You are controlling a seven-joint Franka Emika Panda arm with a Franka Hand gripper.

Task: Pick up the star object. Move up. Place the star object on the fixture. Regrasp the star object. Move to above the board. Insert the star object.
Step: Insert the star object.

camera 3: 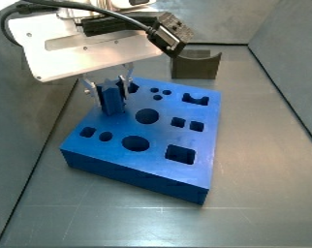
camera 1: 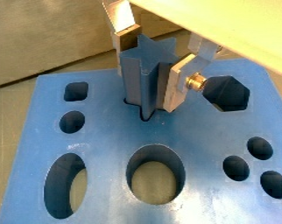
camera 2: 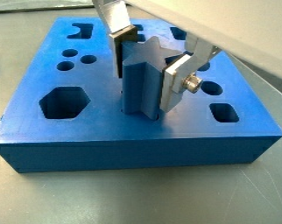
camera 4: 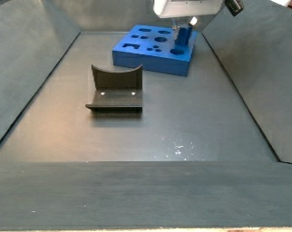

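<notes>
The star object [camera 1: 150,80], a blue star-section peg, stands upright with its lower end in the star hole of the blue board [camera 1: 102,131]. My gripper [camera 1: 153,70] is shut on the peg, one silver finger pressed on each side. Both wrist views show this: the peg [camera 2: 141,86] rises from the board [camera 2: 131,144] between the fingers [camera 2: 176,83]. In a side view the gripper [camera 3: 110,89] hangs over the board's [camera 3: 152,150] left part. The dark fixture [camera 3: 195,64] stands behind the board; in a side view it [camera 4: 114,91] sits apart from the board [camera 4: 142,56].
The board has several other holes: a hexagon [camera 1: 225,92], a large round one [camera 1: 158,171], an oval [camera 1: 64,182] and small circles. Grey bin walls [camera 3: 282,58] slope up round the floor. The white robot wrist [camera 3: 81,44] hangs above the board.
</notes>
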